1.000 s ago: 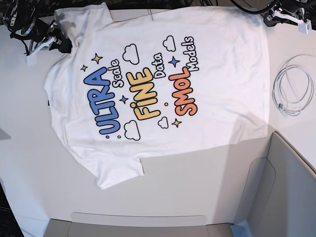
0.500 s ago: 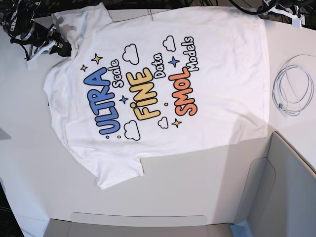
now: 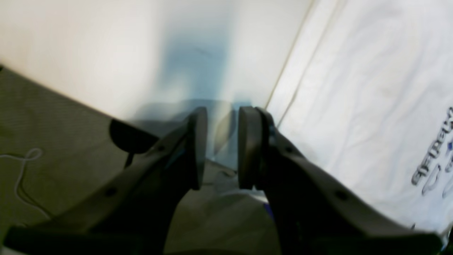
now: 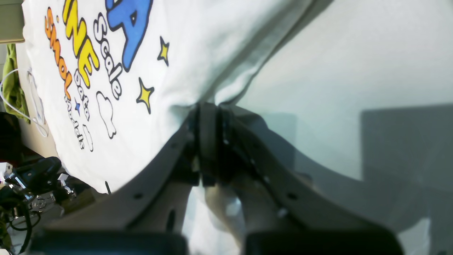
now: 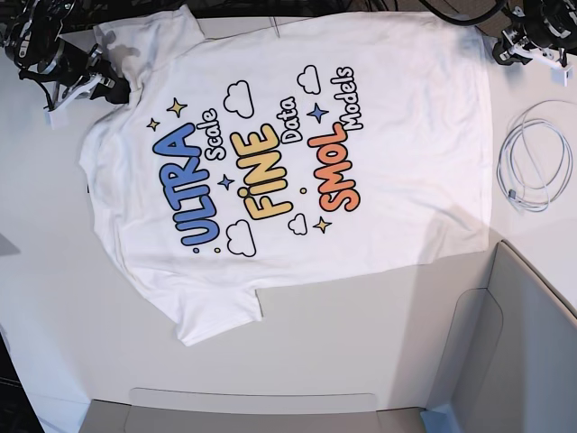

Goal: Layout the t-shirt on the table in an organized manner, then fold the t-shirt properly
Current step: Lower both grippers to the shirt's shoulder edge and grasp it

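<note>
T-shirt (image 5: 297, 153) white, print up, spread flat, colourful cartoon lettering, table (image 5: 361, 334).

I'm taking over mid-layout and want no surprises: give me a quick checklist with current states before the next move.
1. Right gripper shut on the t-shirt edge: ok.
2. Left gripper open, holding nothing: ok.
3. Print side up, readable: ok.
4. T-shirt flat: not ok, sleeve area by the right gripper is bunched.
5. Cable lies apart from the t-shirt: ok.
6. All of the t-shirt on the table: cannot tell, top edge is at the frame limit.
</note>
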`<state>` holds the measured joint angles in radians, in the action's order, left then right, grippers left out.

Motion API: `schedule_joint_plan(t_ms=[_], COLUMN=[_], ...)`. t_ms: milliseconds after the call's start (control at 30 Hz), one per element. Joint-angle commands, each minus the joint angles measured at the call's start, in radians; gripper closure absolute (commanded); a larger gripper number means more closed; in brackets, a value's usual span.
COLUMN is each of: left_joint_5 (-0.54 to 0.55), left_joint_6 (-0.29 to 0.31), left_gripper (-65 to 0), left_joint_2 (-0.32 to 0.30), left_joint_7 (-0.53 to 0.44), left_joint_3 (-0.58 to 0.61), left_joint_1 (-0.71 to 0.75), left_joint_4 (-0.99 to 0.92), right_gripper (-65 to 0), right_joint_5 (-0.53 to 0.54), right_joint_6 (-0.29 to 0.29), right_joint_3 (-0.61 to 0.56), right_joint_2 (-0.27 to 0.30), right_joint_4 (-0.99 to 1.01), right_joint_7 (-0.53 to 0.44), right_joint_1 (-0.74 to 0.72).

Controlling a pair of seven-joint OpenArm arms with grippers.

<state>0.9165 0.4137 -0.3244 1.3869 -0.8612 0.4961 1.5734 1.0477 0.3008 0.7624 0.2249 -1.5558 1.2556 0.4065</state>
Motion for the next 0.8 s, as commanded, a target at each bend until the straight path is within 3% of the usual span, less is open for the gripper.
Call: schedule_joint_plan(t_ms=[0,333,533,767], left_joint_5=[-0.021,-0.015,0.092,0.095], left_joint_6=[-0.006,-0.006,-0.006,-0.005], left_gripper=[-16.7,-16.7,-16.7,-16.7], left_joint_2=[-0.006,0.009,0.005,0.003], left_joint_7=[0.009,0.009,0.009,0.009], left_joint_3=[0.020,0.095,0.152,0.214], left_joint_1=[0.005,0.060,0.137,0.151], left_joint_4=[-0.012,0.026,0.081,0.089], right_gripper=[0.0,0.0,0.0,0.0], right_joint_5=[-0.088,-0.088,-0.088,-0.088], right_joint_6=[-0.007,-0.007,-0.007,-0.007], right_joint_3=[0.002,0.007,0.004,0.004], right_joint_2=[0.014,0.015,0.015,0.015], right_joint_4=[0.001,0.001,0.001,0.001], right_joint_7=[0.017,0.017,0.017,0.017], right_joint_1=[0.010,0.015,0.013,0.012])
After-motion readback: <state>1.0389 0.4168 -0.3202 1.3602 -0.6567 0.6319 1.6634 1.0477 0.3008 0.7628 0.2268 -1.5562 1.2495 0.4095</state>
